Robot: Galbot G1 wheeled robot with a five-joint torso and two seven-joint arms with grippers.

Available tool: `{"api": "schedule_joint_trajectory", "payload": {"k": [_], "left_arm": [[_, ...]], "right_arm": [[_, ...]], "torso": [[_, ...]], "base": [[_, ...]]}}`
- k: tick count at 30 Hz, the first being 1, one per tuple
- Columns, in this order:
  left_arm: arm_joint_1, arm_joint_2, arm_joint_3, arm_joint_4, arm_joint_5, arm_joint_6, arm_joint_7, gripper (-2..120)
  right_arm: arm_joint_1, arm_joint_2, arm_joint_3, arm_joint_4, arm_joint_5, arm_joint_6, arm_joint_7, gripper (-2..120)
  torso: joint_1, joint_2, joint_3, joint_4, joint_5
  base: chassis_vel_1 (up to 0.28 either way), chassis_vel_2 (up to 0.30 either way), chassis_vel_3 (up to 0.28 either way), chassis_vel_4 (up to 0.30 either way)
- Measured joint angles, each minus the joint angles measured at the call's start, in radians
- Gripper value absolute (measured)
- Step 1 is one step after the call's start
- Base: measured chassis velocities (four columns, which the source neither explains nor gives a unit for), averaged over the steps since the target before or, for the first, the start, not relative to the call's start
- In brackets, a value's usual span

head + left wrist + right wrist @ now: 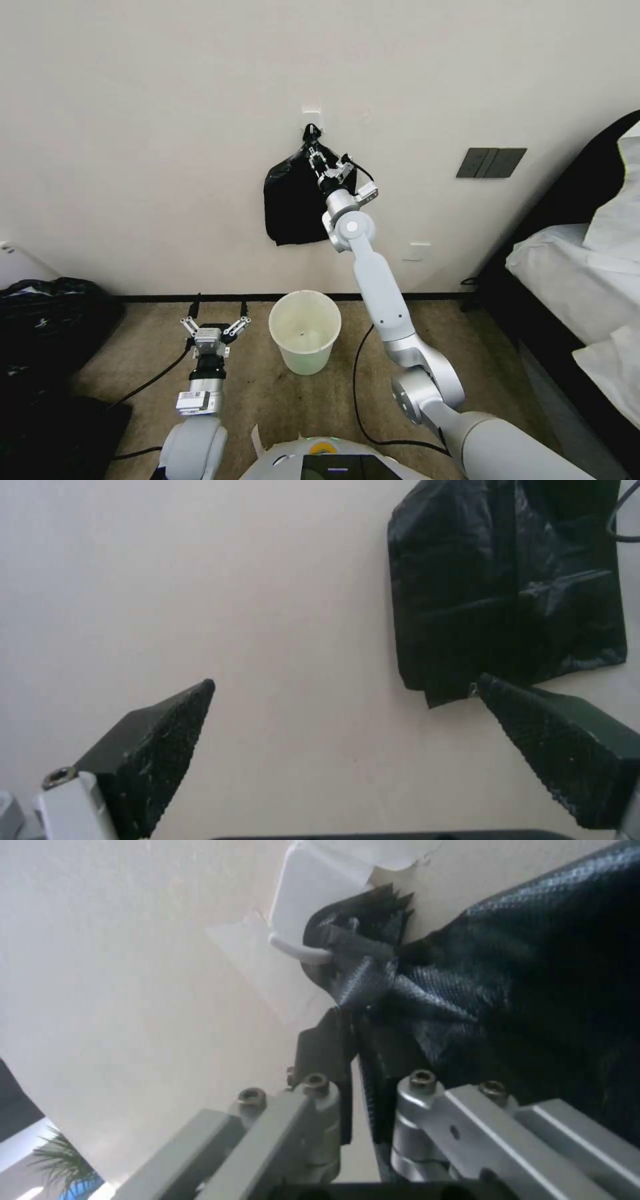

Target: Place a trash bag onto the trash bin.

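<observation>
up on the wall, the black bag bundle (293,203) hung from a white hook (303,951) by its knotted top, and the right gripper (317,159) was at that knot, its jaws drawn nearly together on a fold of plastic just below the hook. whether they had caught a single trash bag or a pinch of the whole bundle, i could not tell; the close view was crowded with dark crinkled film.

that was the likely trouble from here. if the grip took in more than one layer, a pull could drag the whole bundle off the hook, or the thin film could tear or slip free because so little of it sat between the pads.

far below the right gripper, on the carpet against the wall, stood the trash bin (305,331), upright, open and unlined. beside the bin, well apart from the right gripper, the left gripper (218,313) pointed at the wall with its fingers (150,752) spread wide, holding nothing. big black sacks (47,320) lay further out on the floor beyond the left gripper.
</observation>
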Motion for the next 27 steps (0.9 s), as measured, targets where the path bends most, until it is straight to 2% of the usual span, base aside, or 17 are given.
{"api": "schedule_joint_trajectory", "payload": {"k": [9, 12, 16, 27], "left_arm": [[-0.001, -0.001, -0.001, 0.000, -0.001, 0.000, -0.001, 100], [-0.003, -0.001, 0.001, 0.000, -0.001, 0.000, -0.001, 100], [-0.012, -0.001, 0.010, 0.008, -0.002, 0.002, -0.001, 100], [-0.017, -0.002, 0.028, 0.009, -0.002, 0.004, -0.001, 100]], "right_arm": [[-0.023, -0.005, -0.016, 0.036, -0.009, 0.008, 0.000, 6], [-0.060, -0.036, -0.038, 0.094, -0.029, 0.008, 0.000, 5], [-0.170, -0.116, -0.098, 0.256, -0.066, 0.006, 0.003, 6], [-0.355, -0.204, -0.169, 0.398, -0.162, 0.006, 0.004, 6]], "torso": [[0.000, 0.000, 0.000, 0.0002, 0.0000], [0.000, 0.000, 0.000, 0.0004, 0.0000], [0.000, 0.000, 0.000, -0.0003, 0.0001], [0.000, 0.000, 0.000, -0.0001, 0.0002]], "base": [[0.000, 0.000, 0.000, 0.000], [0.000, 0.000, 0.000, 0.000], [0.000, 0.000, 0.000, 0.000], [0.000, 0.000, 0.000, 0.000]]}}
